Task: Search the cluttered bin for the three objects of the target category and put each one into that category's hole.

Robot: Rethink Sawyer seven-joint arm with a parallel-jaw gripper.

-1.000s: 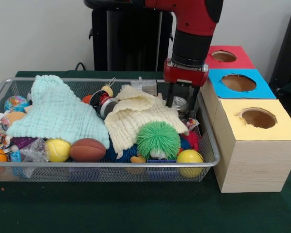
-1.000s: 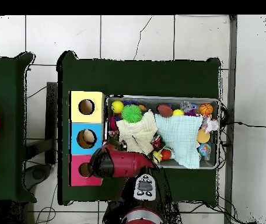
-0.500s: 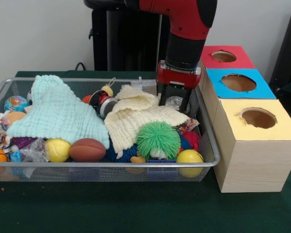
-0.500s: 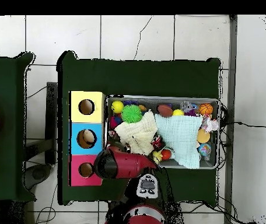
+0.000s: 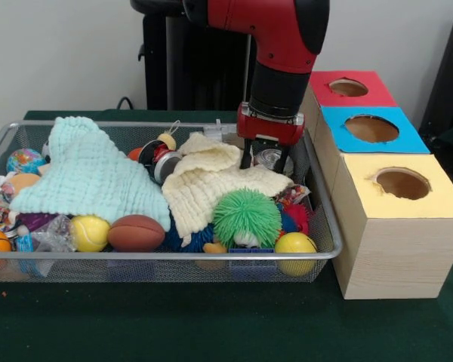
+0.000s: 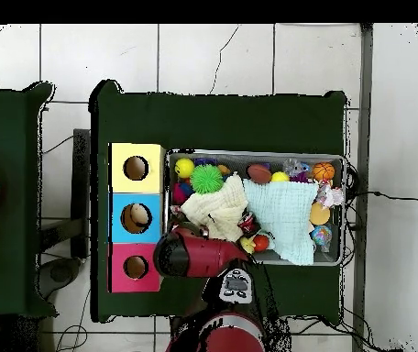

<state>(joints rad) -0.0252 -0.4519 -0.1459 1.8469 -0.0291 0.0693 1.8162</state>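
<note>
1. Nearest us, the green ball sits at the bin front.
2. Behind the cloth, our gripper stands apart around a jar: rigid, slippery we judge; take its sides.

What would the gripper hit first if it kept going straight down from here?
Most likely the clear jar lying right under the gripper, at the back edge of the cream cloth. Depth is hard to judge, so the cloth could come first.
</note>
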